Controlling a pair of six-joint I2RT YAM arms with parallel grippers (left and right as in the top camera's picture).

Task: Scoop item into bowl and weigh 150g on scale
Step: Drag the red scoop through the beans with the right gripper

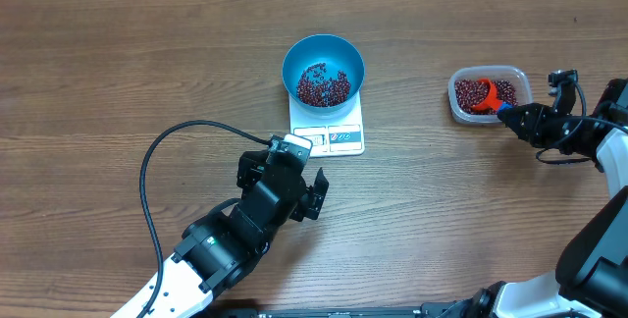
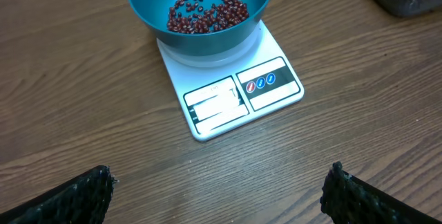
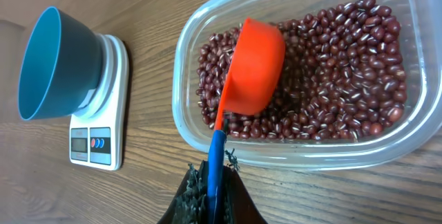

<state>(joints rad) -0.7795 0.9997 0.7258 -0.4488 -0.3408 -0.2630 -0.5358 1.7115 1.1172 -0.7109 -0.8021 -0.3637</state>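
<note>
The beans are in two places. A small heap (image 1: 323, 86) lies at the bottom of the bowl (image 1: 294, 53), which stands on the scale (image 1: 329, 138) near the middle of the tabletop (image 1: 118, 53). The larger part (image 3: 331, 65) fills the clear tub (image 3: 181, 65) on the right side, well apart from the scale. The right gripper (image 3: 213, 193) is closed on the blue handle of the scoop (image 3: 255, 65), and the orange cup of the scoop is down among the beans in the tub. The left gripper (image 2: 217, 200) is wide open and holds nothing. It hangs above the bare tabletop just in front of the scale, facing the display. I judge that the beans are hard, smooth and light, so they will roll and scatter easily, and a gripper cannot pinch them one by one. They must be carried in the scoop. The scoop looks like stiff plastic, and the handle end, where it is held now, seems the correct place to hold it. A full cup should stay level on the way to the bowl, because a small tilt could let beans run over the edge. The bowl is probably light too, so a push from the scoop may shift it on the scale. I cannot read the display.
</note>
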